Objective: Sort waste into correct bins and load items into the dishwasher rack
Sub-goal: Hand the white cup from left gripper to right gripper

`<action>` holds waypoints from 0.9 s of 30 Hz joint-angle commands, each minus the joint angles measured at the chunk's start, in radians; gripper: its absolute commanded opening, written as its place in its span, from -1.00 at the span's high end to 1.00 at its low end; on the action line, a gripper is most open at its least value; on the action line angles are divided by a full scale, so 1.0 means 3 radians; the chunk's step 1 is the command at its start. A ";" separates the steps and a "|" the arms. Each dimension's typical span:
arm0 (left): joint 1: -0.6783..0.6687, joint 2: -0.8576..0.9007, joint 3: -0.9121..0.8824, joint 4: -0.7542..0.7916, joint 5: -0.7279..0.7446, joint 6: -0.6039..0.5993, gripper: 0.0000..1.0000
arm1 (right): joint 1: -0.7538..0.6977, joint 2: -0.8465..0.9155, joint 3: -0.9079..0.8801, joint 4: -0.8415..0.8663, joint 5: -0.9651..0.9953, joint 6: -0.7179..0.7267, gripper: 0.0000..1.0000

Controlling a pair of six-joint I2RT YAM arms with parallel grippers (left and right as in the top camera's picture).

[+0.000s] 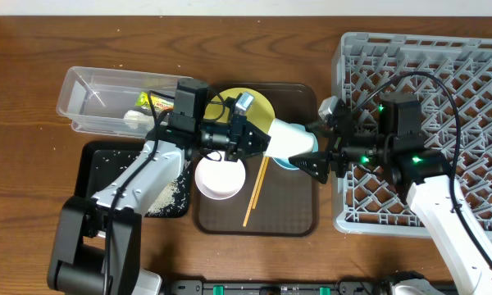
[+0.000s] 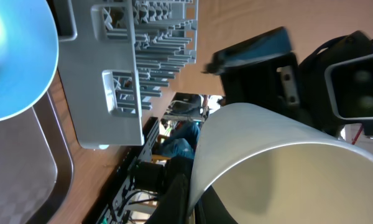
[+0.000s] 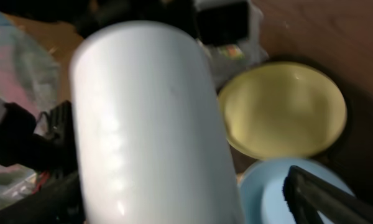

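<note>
dishwasher rack (image 1: 476, 82) far side free | right arm (image 1: 439, 209) overhangs left wall

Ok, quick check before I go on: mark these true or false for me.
1. The white cup is held sideways in the air by the left pincer. True.
2. The white bowl is already in the dishwasher rack. False: it sits on the brown tray.
3. The chopsticks lie on the brown tray beside the white bowl. True.
4. The yellow plate is inside the clear tub. False: it is at the brown tray's far end.
5. The right pincer is open at the cup's other end. True.
</note>
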 commanded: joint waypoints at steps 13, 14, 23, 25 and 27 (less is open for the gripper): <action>-0.0009 0.0008 0.0010 0.0029 0.0149 -0.0055 0.88 | 0.0045 0.0003 -0.0009 -0.0019 -0.0393 -0.0039 -0.70; -0.0009 0.0008 0.0010 0.0039 0.0160 -0.0055 0.88 | 0.0045 0.0003 -0.0009 -0.0042 -0.0375 -0.0041 -0.70; -0.0009 0.0008 0.0010 0.0065 0.0198 -0.0057 0.88 | 0.0039 0.0003 -0.0009 -0.0061 -0.0345 -0.0041 -0.42; -0.0009 0.0008 0.0010 0.0065 0.0198 -0.0057 0.88 | 0.0038 0.0003 -0.0009 -0.0061 -0.0345 -0.0041 -0.40; -0.0009 0.0008 0.0010 0.0065 0.0198 -0.0057 0.88 | 0.0038 0.0003 -0.0009 -0.0060 -0.0345 -0.0041 -0.37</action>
